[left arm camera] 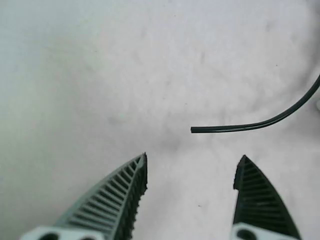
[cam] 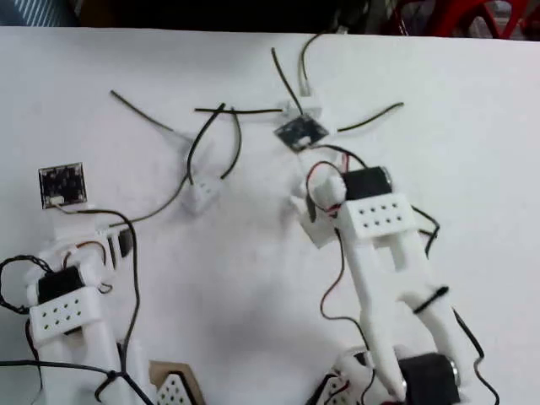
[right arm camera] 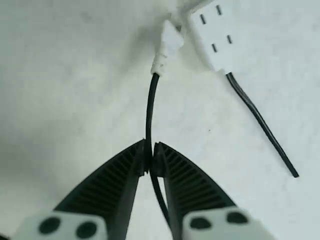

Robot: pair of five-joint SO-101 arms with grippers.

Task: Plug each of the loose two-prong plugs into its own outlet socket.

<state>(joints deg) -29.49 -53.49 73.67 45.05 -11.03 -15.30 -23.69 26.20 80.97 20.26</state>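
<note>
Clamping thin black cord (right arm camera: 148,110) in right claw (right arm camera: 150,160), prob. to steer white plug (right arm camera: 167,45) ahead into white socket block (right arm camera: 220,35); left claw (left arm camera: 192,172) apart.

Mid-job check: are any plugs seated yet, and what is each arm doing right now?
Done: nothing looks seated; the outlet block shows empty slots. In hand: the right gripper is shut on a black cord whose white plug lies beside that block, not in it. The left gripper is open over the table, near a loose cord end. Left: apparently every plug.
</note>
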